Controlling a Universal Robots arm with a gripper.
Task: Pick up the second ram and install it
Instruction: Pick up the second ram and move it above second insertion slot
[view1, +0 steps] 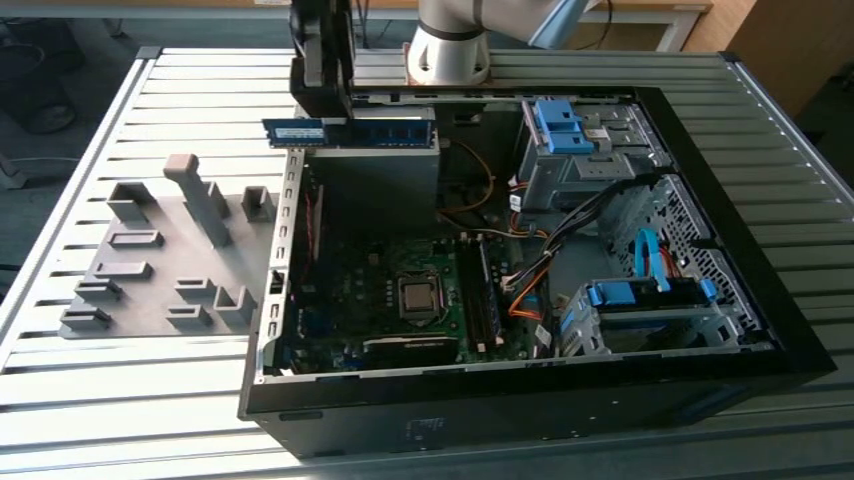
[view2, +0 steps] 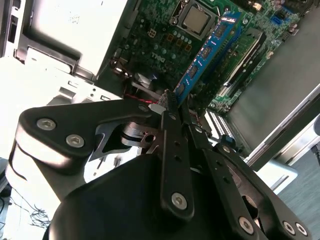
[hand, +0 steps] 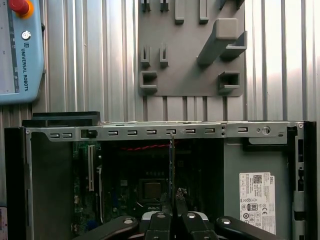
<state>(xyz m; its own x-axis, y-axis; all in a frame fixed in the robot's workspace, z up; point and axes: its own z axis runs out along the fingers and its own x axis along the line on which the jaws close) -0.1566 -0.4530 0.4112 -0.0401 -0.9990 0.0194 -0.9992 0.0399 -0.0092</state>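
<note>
Gripper (view1: 324, 112) pressed onto the second ram (view1: 350, 132), pinching it between both fingers. In the exterior view the grip sits off-centre, toward that view's left end of the stick, and the longer part juts out to the right.

Stick attitude: on edge, long axis level, chip face toward the exterior camera. Judgement: the thin-face pinch leaves the lower edge free, which suits a part that must go edge-first into a slot.

Position: the ram hangs in the air over the far rim of the open computer case (view1: 534, 400), above the motherboard (view1: 360, 290) and touching nothing but the fingers. It is well clear of the grey holder plate (view1: 147, 270), which lies on the slatted table (view1: 174, 410) at the exterior view's left. Judgement: the pick is done and the install is not.

Second wrist view: the fingers (view2: 172, 150) close on the near end of the ram (view2: 205, 52). The stick runs away from the gripper (view2: 170, 102) toward the processor (view2: 196, 20).

First wrist view: the ram (hand: 171, 160) shows edge-on as a thin line rising from the gripper (hand: 172, 202), with the board far below.

The memory slots (view1: 477, 300) lie right of the processor (view1: 419, 296), nearer than the held stick. The ram's long axis lies across their line. Whether a slot is already filled, I cannot tell.
</note>
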